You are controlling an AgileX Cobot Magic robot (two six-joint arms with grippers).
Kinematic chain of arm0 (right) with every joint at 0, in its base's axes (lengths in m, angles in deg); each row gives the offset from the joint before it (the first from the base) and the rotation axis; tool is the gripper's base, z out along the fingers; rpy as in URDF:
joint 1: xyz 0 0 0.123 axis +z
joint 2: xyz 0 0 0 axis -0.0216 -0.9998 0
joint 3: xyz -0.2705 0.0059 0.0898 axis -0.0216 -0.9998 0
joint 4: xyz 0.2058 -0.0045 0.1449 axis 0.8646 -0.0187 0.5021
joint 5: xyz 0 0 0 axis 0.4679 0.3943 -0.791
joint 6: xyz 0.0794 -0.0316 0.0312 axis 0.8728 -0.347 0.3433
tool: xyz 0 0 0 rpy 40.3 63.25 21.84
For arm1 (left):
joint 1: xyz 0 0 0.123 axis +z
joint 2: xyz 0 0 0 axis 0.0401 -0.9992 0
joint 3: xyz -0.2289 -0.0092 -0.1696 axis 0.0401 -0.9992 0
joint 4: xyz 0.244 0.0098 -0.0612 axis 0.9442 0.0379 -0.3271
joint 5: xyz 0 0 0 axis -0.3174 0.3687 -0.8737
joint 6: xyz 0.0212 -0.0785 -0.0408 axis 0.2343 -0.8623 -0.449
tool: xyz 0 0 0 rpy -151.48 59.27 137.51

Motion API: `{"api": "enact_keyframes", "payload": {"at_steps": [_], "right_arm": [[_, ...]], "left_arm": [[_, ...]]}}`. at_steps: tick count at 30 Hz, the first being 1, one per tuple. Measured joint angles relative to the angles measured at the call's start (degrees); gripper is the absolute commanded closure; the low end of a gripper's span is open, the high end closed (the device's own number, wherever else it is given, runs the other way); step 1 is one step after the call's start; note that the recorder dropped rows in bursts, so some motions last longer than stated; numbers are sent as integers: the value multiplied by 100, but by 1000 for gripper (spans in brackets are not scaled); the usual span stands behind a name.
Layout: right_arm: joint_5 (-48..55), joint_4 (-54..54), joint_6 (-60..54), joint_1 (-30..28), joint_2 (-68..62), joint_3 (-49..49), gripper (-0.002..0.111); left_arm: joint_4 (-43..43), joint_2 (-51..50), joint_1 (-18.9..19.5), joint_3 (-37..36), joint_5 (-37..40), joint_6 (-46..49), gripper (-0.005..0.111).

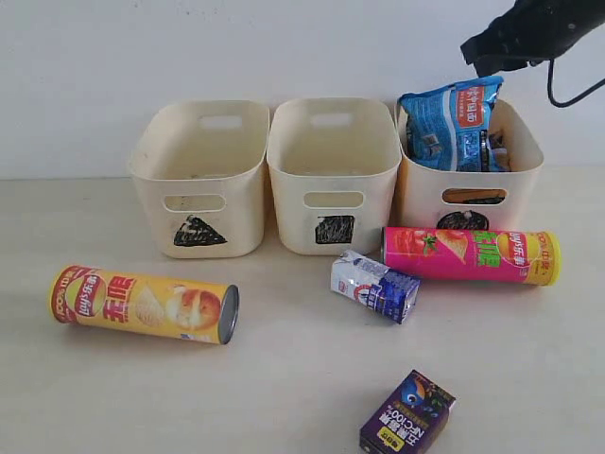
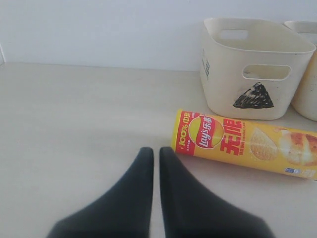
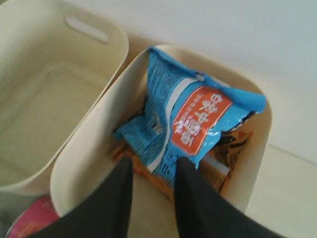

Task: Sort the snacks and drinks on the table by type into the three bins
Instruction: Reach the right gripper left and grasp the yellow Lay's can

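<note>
In the circle-marked bin [image 1: 520, 189] at the right end of the row, the blue noodle packet [image 1: 452, 123] is sticking up past the rim, while the right fingers [image 3: 187, 198] are hovering slightly spread just above it and the left fingers [image 2: 142, 191] are hanging pressed together over the counter [image 2: 74, 124] near the yellow chip tube [image 2: 242, 144].

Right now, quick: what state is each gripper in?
Left gripper: closed, holding nothing.
Right gripper: slightly open above the blue noodle packet, apparently not gripping it.

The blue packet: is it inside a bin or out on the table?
Inside: the blue packet stands in the right-hand bin, its top poking above the rim.
</note>
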Motion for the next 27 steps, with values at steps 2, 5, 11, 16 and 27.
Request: {"api": "enact_keyframes", "payload": {"at_steps": [2, 5, 11, 16, 27], "right_arm": [[425, -2, -16, 0, 79, 0, 108], [1227, 55, -260, 0, 127, 0, 108], [2555, 271, -671, 239, 127, 0, 108], [2687, 462, -1030, 813, 135, -87, 108], [1868, 663, -1950, 3165, 135, -744, 108]], "left_arm": [[0, 0, 0, 0, 0, 0, 103], [0, 0, 0, 0, 0, 0, 103], [0, 0, 0, 0, 0, 0, 103], [0, 0, 0, 0, 0, 0, 103], [0, 0, 0, 0, 0, 0, 103]]}}
